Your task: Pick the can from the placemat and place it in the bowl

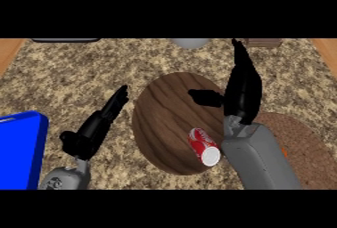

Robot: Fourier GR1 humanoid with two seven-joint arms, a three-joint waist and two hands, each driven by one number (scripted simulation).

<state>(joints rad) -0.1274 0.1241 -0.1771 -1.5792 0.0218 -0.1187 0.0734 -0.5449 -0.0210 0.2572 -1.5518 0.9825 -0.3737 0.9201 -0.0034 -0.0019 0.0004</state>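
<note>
A red can (203,146) with a white end lies on its side inside the wooden bowl (164,111), near the bowl's lower right. My right hand (242,84) is raised over the bowl's right rim with straight fingers and its thumb out to the left, holding nothing. The brown woven placemat (304,147) lies to the right, partly hidden by my right forearm. My left hand (99,124) rests open left of the bowl, fingers pointing up.
A blue container (20,151) sits at the left edge. Along the far edge are a dark flat object (66,40), a pale round object (191,42) and a brownish object (263,42). The counter (79,71) is speckled stone.
</note>
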